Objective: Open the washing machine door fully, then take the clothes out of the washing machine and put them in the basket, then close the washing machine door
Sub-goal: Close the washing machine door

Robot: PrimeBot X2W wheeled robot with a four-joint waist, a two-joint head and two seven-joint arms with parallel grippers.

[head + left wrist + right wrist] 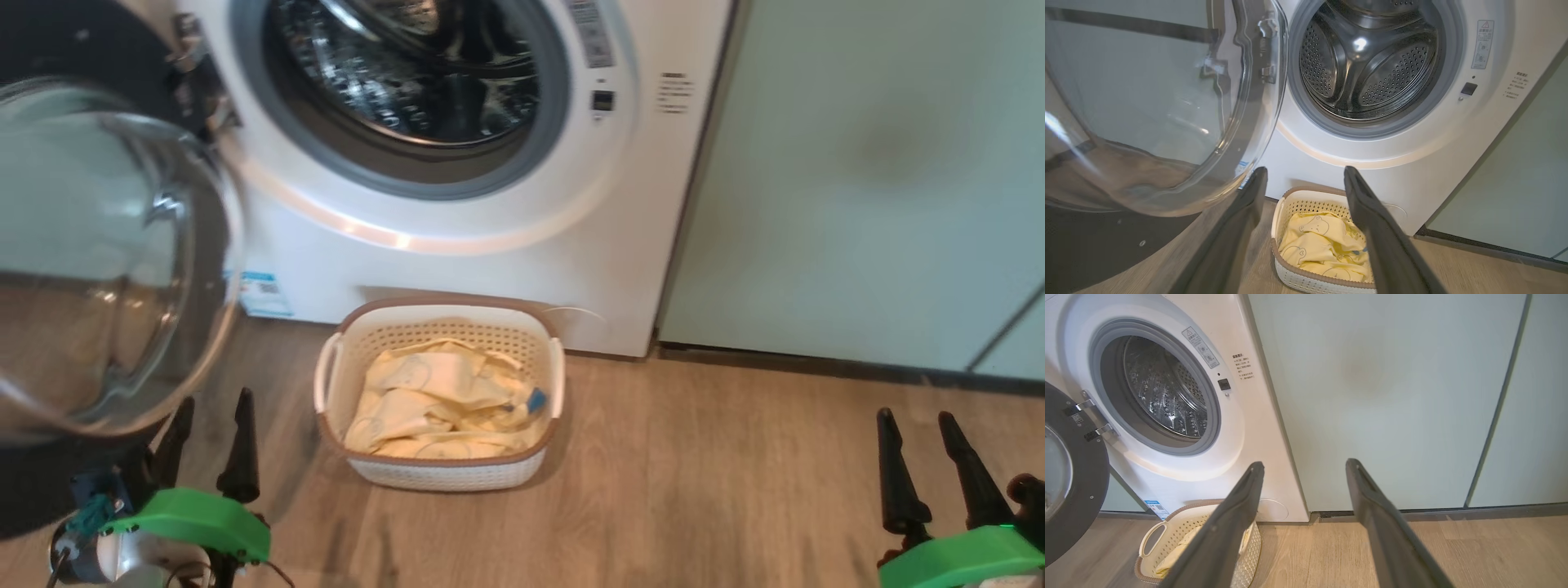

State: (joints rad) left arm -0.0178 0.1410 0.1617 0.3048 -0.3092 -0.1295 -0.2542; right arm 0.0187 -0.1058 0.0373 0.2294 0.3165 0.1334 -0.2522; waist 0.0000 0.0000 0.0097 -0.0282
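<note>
Door [106, 261] is swung off the machine [490, 269], clothes [441, 400] are laid in basket [445, 475], left end effector [216, 398] and right end effector [915, 415] are spread wide.

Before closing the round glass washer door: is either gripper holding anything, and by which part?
Nothing. The left gripper and right gripper stand open and empty.
</note>
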